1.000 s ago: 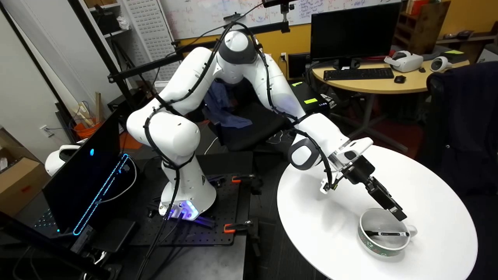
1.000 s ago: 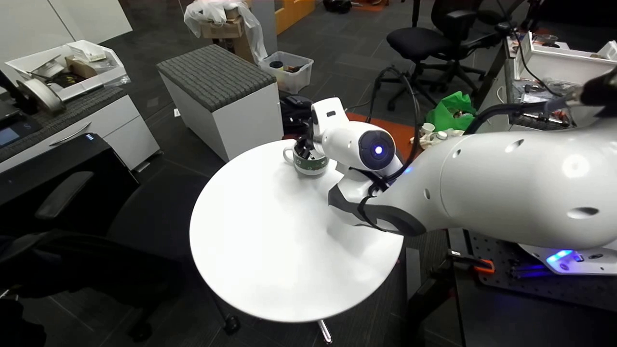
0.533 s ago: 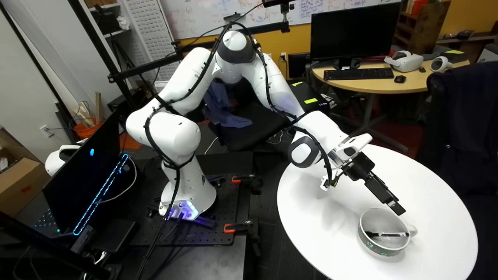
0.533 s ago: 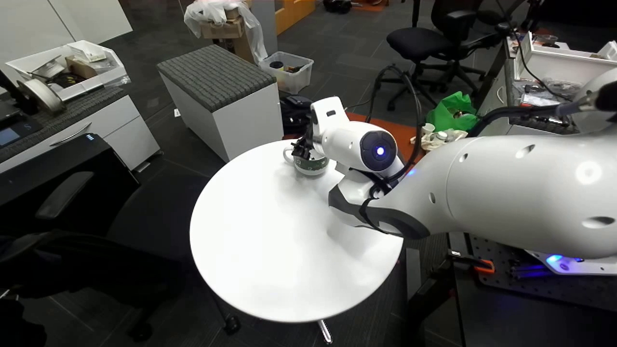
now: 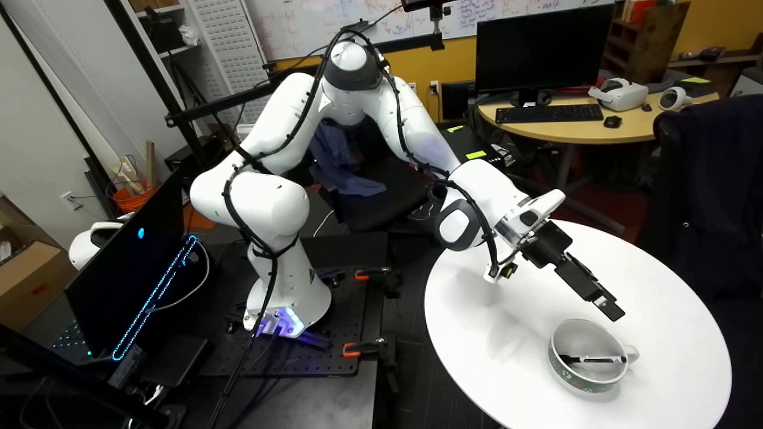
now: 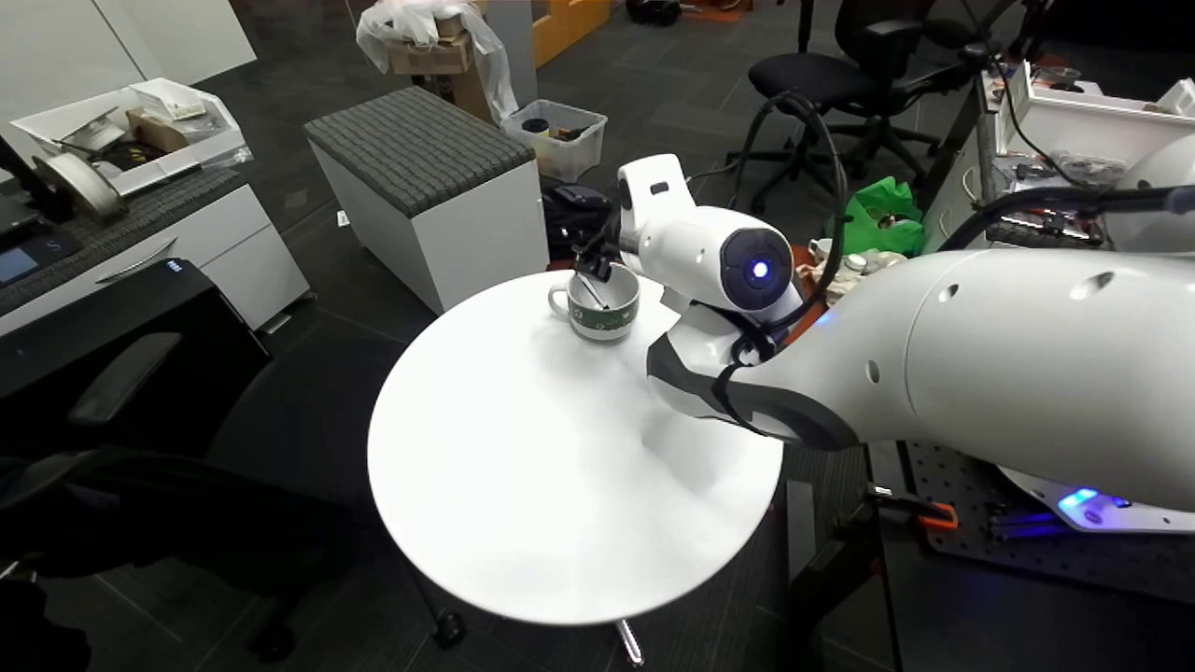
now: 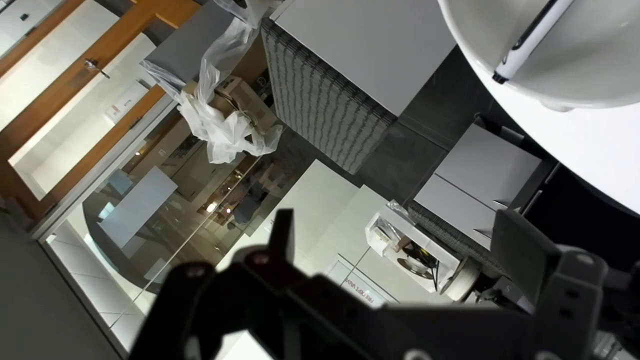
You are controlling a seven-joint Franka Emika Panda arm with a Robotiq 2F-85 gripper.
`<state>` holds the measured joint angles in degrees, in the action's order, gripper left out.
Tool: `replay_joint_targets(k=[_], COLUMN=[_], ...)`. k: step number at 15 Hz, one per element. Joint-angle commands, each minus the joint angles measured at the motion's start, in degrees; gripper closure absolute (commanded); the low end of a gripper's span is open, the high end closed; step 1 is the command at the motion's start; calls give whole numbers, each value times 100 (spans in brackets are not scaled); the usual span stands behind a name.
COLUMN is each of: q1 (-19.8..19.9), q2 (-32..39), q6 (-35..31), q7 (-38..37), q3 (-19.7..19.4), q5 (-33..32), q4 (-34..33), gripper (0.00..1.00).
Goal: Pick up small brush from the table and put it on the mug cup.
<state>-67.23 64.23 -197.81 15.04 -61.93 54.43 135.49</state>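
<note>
The small brush [image 5: 596, 359], a slim black and white pen-like stick, lies inside the mug cup [image 5: 579, 381]. In an exterior view the brush [image 6: 592, 292] leans against the inner wall of the mug [image 6: 602, 323]. In the wrist view the brush [image 7: 537, 37] reaches up to the rim of the mug [image 7: 595, 80] at the upper right. The mug stands upright on the white round table [image 5: 506, 333]. My gripper [image 5: 609, 308] is above the mug, apart from it. In the wrist view the gripper's fingers [image 7: 400, 235] are wide apart with nothing between them.
A grey-topped white cabinet [image 6: 420, 149] stands beyond the table's edge near the mug. A dark chair [image 6: 280, 448] stands beside the table. A clear plastic bin [image 6: 557, 140] is on the floor behind. A desk with a monitor [image 5: 542, 50] is farther back.
My gripper has risen and moved back from the mug, so more of the mug's inside and the brush shows. The mug and the brush have not visibly moved.
</note>
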Motion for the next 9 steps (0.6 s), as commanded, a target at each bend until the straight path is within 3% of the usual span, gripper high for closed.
replay_joint_targets(k=[1, 4, 9], q1=[-275, -375, -413], q2=[-377, -771, -1684], q6=[-1, -1, 0], q7=[4, -52, -593], q3=[-283, -403, -578], q5=[-212, -703, -2233], q4=[163, 44, -46], gripper=[0, 0, 0])
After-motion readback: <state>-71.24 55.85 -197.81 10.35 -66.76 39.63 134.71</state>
